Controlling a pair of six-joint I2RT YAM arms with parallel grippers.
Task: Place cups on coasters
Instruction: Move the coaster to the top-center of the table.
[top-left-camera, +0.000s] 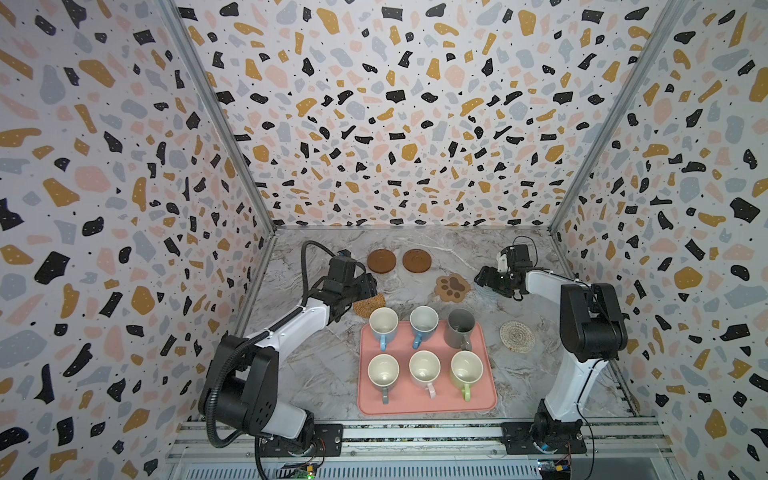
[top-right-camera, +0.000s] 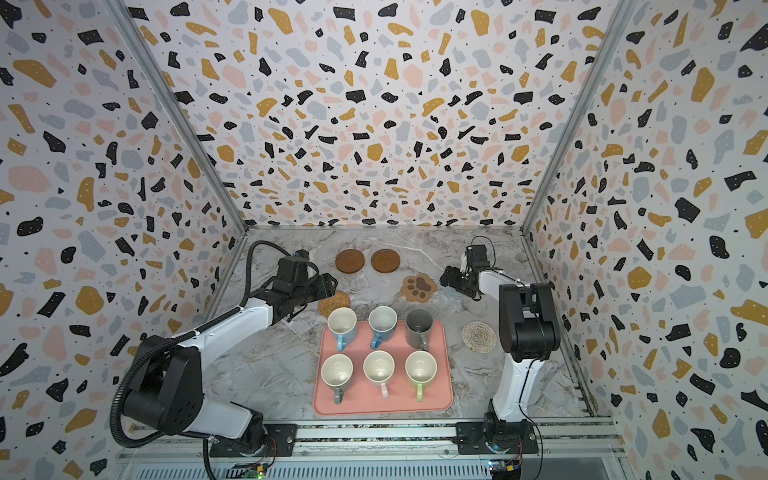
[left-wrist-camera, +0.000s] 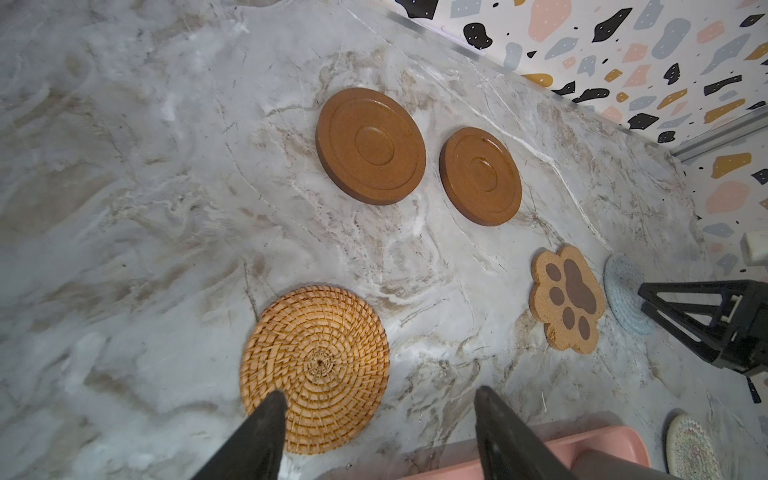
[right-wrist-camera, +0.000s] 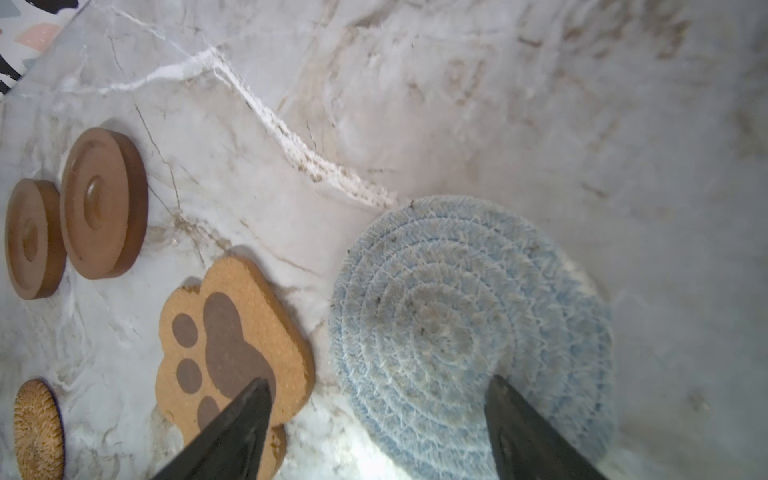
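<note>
Marble table holds six cups on a pink tray, coasters lie beside it without cups, and the left gripper and right gripper hang with jaws apart, gripping nothing.

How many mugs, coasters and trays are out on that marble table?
Mugs: 6
Coasters: 6
Pink tray: 1
Total: 13
</note>
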